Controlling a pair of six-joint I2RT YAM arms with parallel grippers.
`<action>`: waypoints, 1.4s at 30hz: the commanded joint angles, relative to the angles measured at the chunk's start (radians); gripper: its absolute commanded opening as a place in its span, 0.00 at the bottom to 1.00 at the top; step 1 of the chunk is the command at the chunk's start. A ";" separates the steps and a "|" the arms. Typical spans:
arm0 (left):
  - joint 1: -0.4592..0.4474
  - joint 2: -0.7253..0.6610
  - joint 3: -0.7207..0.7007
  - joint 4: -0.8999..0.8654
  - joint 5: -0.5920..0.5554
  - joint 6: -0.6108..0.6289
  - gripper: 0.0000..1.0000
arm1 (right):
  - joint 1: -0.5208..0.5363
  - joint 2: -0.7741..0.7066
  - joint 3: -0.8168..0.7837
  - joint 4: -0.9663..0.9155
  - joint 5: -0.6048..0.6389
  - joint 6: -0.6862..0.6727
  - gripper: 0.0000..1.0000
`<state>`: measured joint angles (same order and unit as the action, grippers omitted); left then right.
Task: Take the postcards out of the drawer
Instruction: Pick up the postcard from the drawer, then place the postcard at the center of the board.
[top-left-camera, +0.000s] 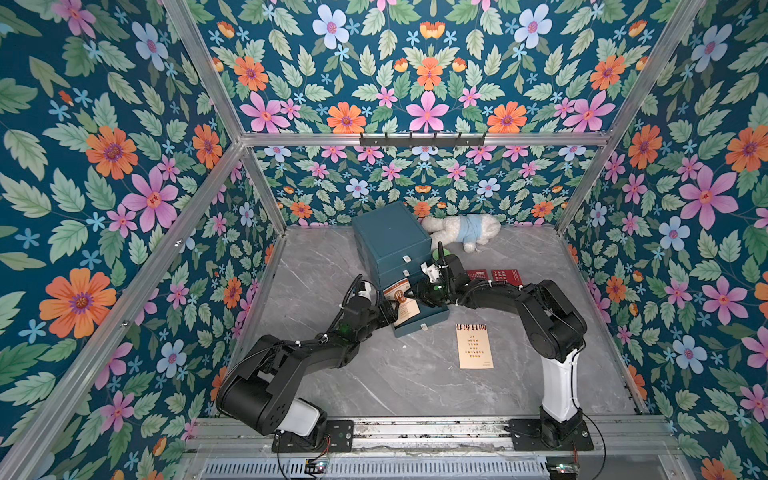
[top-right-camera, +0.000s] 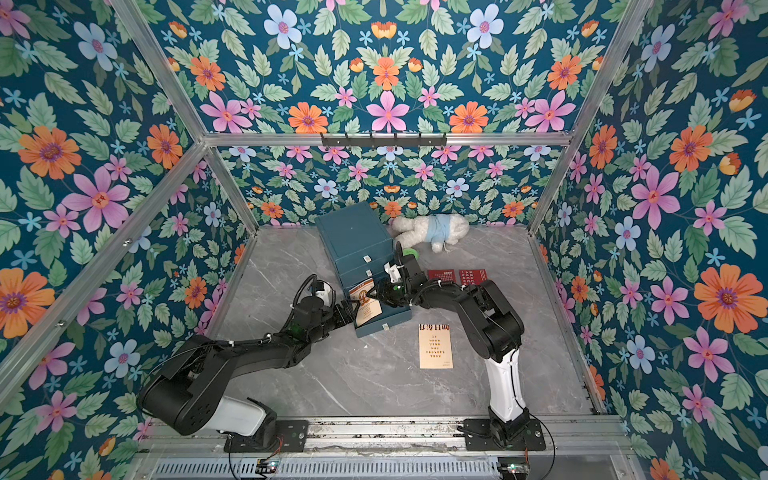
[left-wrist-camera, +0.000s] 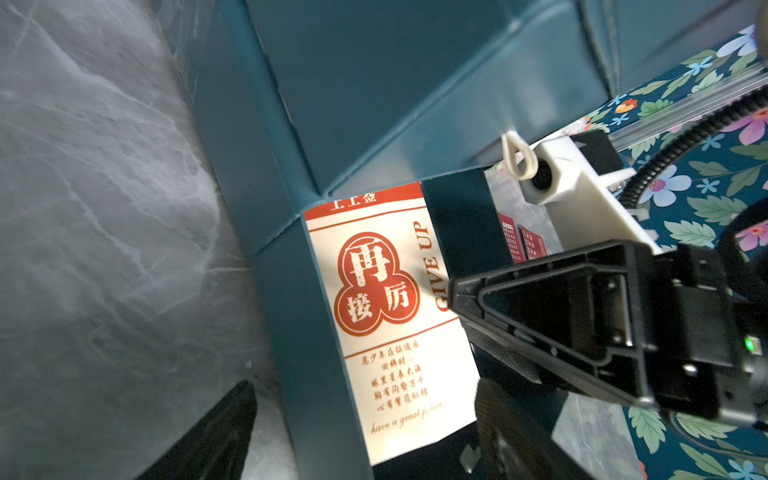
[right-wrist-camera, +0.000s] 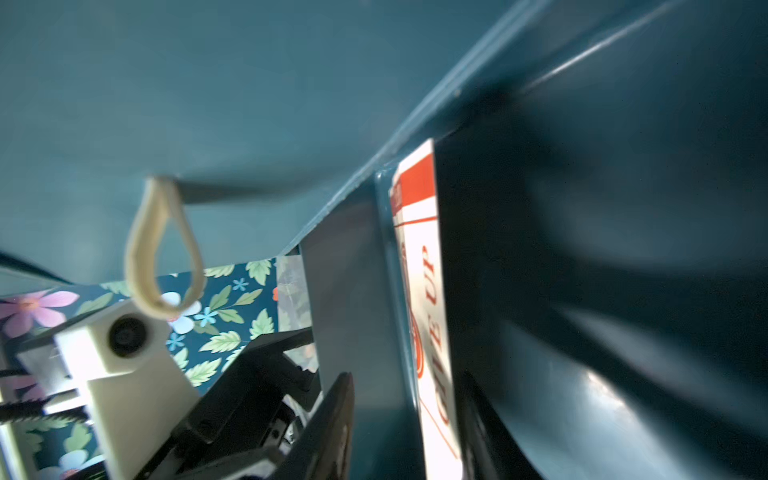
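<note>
The bottom drawer (top-left-camera: 411, 330) of the teal cabinet (top-left-camera: 390, 232) is standing pulled out on the counter (top-left-camera: 374, 386). One cream card (left-wrist-camera: 382, 291) is leaning inside it against the drawer's left wall, tilted rather than flat, with its printed face showing. The left end effector (top-left-camera: 393, 312) is hanging at that wall with its jaws wide apart. In the left wrist view one finger (left-wrist-camera: 216, 432) is showing outside the wall, over the counter, and the other finger (left-wrist-camera: 511, 436) is showing inside the drawer, so the wall and the lower part of the card are lying between them. I am not seeing either finger pressing on anything. The right end effector (top-left-camera: 411, 296) is reaching in from the opposite side, with its tips at the free long edge of the card, beside the words GIVE UP. Its jaws are standing at a narrow gap and one finger (left-wrist-camera: 465, 293) is lying over the printed face, but I cannot tell whether they are pinching the card. Three more postcards are lying flat on the counter, outside the drawer. A second cream card (top-left-camera: 474, 347) is lying near the drawer's front, and two red cards (top-left-camera: 478, 274) are lying side by side to the right of the cabinet, partly hidden behind the right arm. A plush toy (top-left-camera: 461, 230) is lying at the back wall, just beside the cabinet.
</note>
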<state>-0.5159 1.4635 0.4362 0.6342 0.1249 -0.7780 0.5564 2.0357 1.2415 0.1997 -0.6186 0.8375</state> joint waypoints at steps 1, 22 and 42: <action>0.002 -0.003 -0.001 0.017 -0.005 -0.003 0.85 | -0.001 -0.013 -0.011 0.084 -0.027 0.052 0.41; 0.005 -0.090 0.033 -0.105 -0.108 0.052 0.88 | -0.020 -0.110 -0.046 0.064 -0.016 0.035 0.00; 0.010 -0.157 0.078 -0.198 -0.159 0.082 0.89 | -0.191 -0.606 -0.343 -0.276 -0.041 -0.144 0.00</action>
<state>-0.5083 1.3094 0.5037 0.4480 -0.0208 -0.7071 0.3889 1.4693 0.9207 0.0315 -0.6514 0.7506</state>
